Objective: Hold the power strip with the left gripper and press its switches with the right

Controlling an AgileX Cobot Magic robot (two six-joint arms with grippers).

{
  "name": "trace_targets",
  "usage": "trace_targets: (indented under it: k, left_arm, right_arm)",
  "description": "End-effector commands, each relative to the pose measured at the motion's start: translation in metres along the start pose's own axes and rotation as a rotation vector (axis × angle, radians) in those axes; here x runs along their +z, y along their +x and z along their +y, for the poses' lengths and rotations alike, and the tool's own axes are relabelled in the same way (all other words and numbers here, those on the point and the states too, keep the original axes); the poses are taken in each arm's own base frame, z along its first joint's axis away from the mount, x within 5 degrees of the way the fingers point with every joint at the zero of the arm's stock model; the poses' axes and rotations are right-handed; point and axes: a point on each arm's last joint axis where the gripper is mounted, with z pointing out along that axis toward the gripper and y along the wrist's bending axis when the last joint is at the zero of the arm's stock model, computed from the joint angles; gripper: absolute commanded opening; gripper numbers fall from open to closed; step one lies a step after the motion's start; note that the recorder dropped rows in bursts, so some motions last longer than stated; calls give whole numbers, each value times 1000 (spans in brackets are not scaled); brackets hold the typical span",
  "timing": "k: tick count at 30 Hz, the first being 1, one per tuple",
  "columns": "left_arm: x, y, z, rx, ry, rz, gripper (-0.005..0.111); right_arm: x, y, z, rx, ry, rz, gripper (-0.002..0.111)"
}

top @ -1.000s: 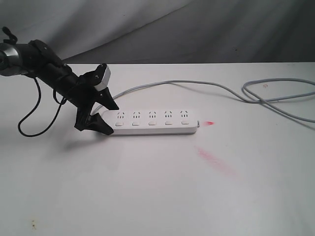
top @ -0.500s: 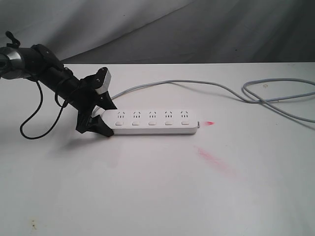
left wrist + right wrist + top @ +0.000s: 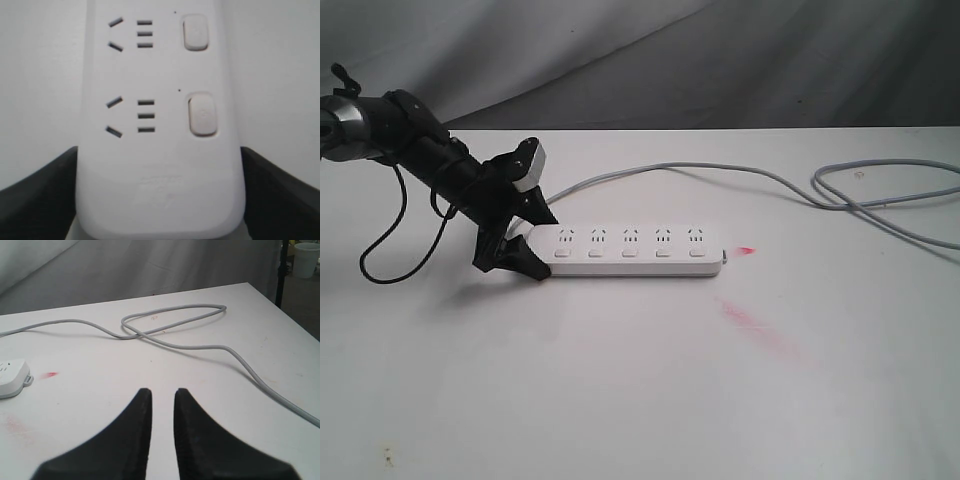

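1. Outside view: the strip (image 3: pixel 630 250) lies flat in the middle of the frame, with the left gripper (image 3: pixel 542 245) at its left end.
2. Left wrist view: the fingers (image 3: pixel 45 195) squeeze both sides of that end. The strip looks hard, light and smooth, so it may slide.
3. Right wrist view: the right gripper (image 3: pixel 162 391) is slightly open, empty and well apart from the strip.

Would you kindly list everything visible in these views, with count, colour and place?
power strip: one, white, mid-table.
switches: five, white, in a row along the strip's near edge.
cord: one, grey, from the strip's left end across the back, looping at the right.
red marks: two, red, on the table right of the strip.
table: one, white, under everything.
left end effector: one, black, fingers against both sides of the strip's left end.
right end effector: one, black, slightly open, above the table, clear of the strip.
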Motion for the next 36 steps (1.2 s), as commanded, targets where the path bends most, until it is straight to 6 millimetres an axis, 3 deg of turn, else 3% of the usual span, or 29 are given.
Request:
trace_targets:
  k: [1,19,24,28,36]
  left_arm:
    - [0,-2,-2,-5,19,-7,26]
    - [1,-2,-1,-6,17,-5,26]
    - [1,-2,-1,-6,17,-5,26]
    - [1,-2,-1,-6,17,-5,26]
    - [1,-2,-1,-6,17,-5,26]
  right_arm:
    - [0,0,0,-3,4,-9,16]
    - [0,-4,-1,-22,7,-52,16]
    - [-3,-21,0,80,-15,-247,16]
    - [-13,-45,-2,88,3,-536,16]
    - [-36,-71,-6,92,31,-924,16]
